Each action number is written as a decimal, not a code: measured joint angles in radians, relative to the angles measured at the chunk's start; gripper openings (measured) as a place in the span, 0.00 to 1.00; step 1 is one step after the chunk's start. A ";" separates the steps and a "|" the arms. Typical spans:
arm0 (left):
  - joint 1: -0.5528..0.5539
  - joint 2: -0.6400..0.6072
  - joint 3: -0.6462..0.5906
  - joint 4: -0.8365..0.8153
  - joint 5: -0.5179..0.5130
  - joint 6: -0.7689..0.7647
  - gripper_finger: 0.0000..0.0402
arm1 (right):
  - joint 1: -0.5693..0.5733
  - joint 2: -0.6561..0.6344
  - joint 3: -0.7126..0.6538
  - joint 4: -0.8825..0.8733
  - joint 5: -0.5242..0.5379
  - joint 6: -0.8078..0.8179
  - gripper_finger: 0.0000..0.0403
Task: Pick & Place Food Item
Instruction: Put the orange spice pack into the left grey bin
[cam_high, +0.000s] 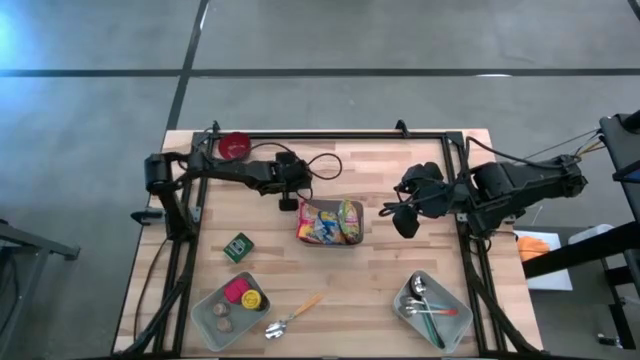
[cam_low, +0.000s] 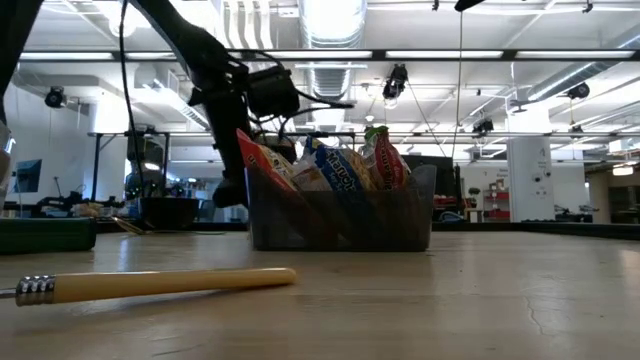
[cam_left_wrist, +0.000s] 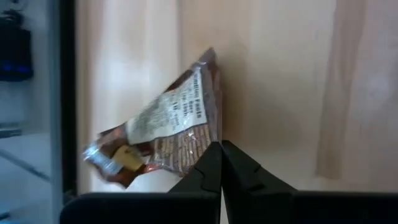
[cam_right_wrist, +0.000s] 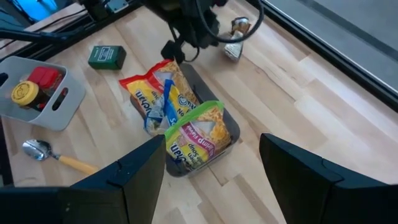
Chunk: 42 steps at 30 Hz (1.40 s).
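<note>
Snacks sit packed upright in the dark bin at mid-desk, and one more packet hangs from the left gripper. That gripper hovers at the bin's left end, fingers clenched together on the packet's edge. Right gripper waits right of the bin, fingers spread and empty.
</note>
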<state>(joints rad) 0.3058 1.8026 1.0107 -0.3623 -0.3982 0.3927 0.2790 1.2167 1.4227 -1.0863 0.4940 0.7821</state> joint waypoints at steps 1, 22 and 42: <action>0.000 -0.012 0.000 -0.008 -0.013 0.000 0.00 | 0.000 0.000 0.000 0.000 -0.002 0.000 0.63; 0.002 -0.374 0.000 -0.151 0.112 -0.115 0.00 | 0.000 0.000 0.000 0.010 -0.005 -0.016 0.63; -0.089 -0.752 0.062 -0.390 0.227 -0.509 0.00 | -0.002 0.000 0.000 0.050 0.003 -0.085 0.63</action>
<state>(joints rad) 0.2164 1.0508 1.0725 -0.7526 -0.1715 -0.1163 0.2768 1.2167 1.4227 -1.0363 0.4973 0.6972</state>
